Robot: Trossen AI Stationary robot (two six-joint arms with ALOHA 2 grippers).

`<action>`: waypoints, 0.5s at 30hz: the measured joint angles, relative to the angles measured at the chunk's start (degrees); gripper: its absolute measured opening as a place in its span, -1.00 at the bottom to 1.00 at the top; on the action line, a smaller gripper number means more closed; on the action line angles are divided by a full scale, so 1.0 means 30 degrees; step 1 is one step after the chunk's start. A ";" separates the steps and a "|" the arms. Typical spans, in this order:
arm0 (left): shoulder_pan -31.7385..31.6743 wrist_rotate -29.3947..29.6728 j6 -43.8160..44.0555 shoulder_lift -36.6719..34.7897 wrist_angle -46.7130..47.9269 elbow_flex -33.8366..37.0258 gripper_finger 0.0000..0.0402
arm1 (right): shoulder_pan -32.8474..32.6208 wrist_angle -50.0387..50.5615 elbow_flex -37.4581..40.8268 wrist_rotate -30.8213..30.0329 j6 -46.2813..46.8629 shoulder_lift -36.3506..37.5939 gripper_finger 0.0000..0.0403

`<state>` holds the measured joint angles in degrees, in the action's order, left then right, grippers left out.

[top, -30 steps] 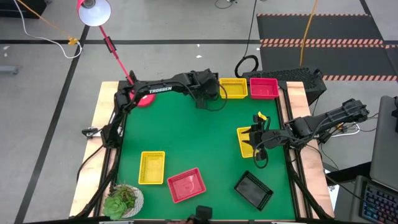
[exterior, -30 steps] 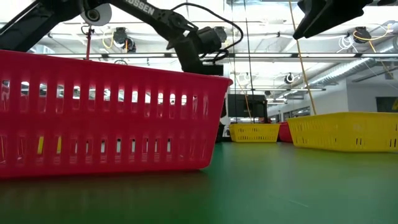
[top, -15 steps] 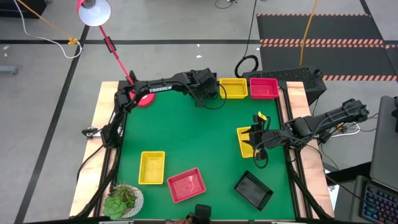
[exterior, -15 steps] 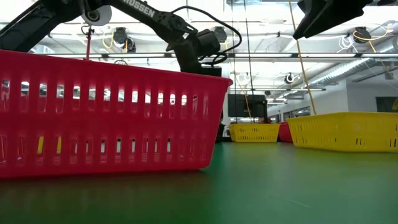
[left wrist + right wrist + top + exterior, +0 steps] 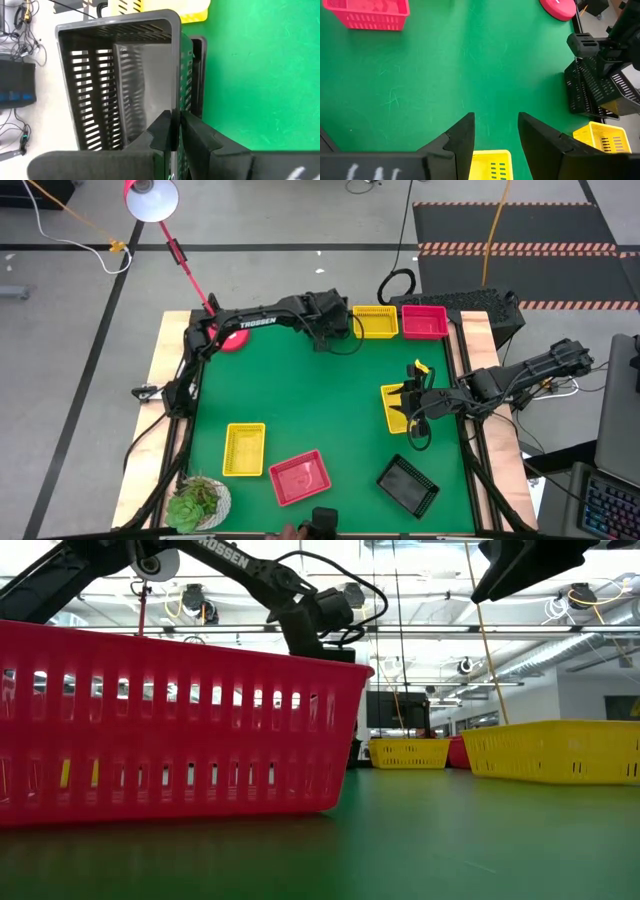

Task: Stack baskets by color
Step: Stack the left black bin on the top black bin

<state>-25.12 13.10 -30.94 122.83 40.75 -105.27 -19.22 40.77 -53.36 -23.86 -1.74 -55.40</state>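
At the table's far edge my left gripper [image 5: 330, 330] [image 5: 176, 125] is shut on a black basket [image 5: 120, 80] that sits, a bit askew, in a second black basket [image 5: 198, 75]. Next to them stand a yellow basket [image 5: 375, 321] and a red basket [image 5: 424, 321]. My right gripper [image 5: 408, 402] [image 5: 495, 130] hangs open over another yellow basket [image 5: 393, 410] at the right, touching nothing. Near the front lie a yellow basket [image 5: 244, 448], a red basket [image 5: 299, 477] and a black basket [image 5: 407, 485]. In the low view the red basket [image 5: 170, 730] hides the black pair. My left gripper has the upper black basket's long side wall [image 5: 176, 100] between its two fingers, one finger inside [image 5: 161, 131] and one outside [image 5: 196, 134]. The fingers slant down from above and lie across the rim. The basket's bottom rests in the lower black basket.
A pink lamp base [image 5: 232, 340] stands at the far left corner, its stem leaning out over the floor. A green potted plant [image 5: 198, 502] sits at the near left corner. The middle of the green mat [image 5: 310, 400] is bare.
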 joint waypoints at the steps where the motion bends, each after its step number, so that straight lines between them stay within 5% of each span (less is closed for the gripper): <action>1: 0.0000 0.0000 0.0007 0.0000 0.0053 0.0000 -0.77 | -0.0005 0.0000 0.0000 0.0000 0.0000 0.0000 -0.29; 15: 0.0007 -0.0067 0.0080 0.0000 0.0228 0.0000 -0.76 | -0.0006 0.0000 0.0000 0.0000 0.0000 0.0000 -0.29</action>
<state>-25.10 12.90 -30.70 122.83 41.43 -105.27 -19.24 40.77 -53.36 -23.86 -1.74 -55.40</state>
